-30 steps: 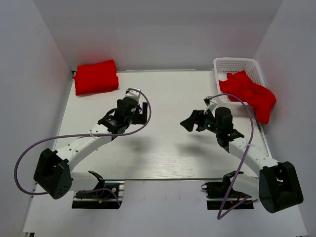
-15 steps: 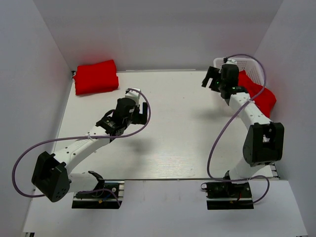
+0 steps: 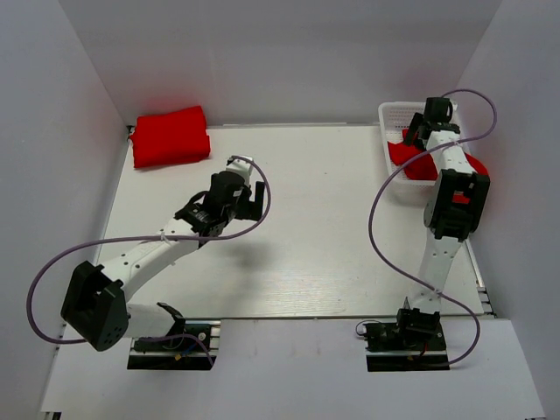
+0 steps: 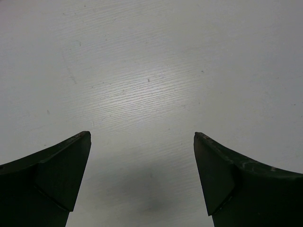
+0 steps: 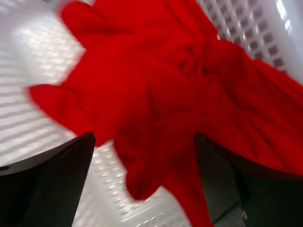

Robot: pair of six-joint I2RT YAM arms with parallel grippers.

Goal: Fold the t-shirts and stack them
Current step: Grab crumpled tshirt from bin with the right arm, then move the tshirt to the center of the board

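1. Top view: the step in hand looks like fetching the next shirt.
   - The right claw (image 3: 419,131) is reaching into the basket (image 3: 395,111) at the far right corner, over the crumpled t-shirt (image 3: 409,156). Part of that shirt spills over the basket's right rim.
   - One folded t-shirt (image 3: 171,136) lies at the far left corner, so keep that as your stacking spot.
   - The right arm is stretched far out and the side wall (image 3: 516,122) is close behind the basket. Lift straight up before you swing back, or the cloth may snag the rim and drag the basket along.
   - The middle of the desk (image 3: 332,236) is open, so lay the shirt out there.
   - Watch the purple cable (image 3: 376,206) looping beside the arm.

2. Left wrist view: the left claw (image 4: 142,137) is spread wide and holds nothing, with only bare desk (image 4: 151,66) under it. It hovers near the middle and well away from either shirt, so you can use it to catch a second corner.

3. Right wrist view: the picture is blurred.
   - The right claw (image 5: 144,137) is spread, with bunched folds of the crumpled t-shirt (image 5: 156,90) between and beyond its fingers.
   - It is not pinching yet, and I cannot tell whether it touches the cloth.
   - Aim for the raised ridge of cloth rather than the basket (image 5: 42,66) lattice, and close on one layer if you can.
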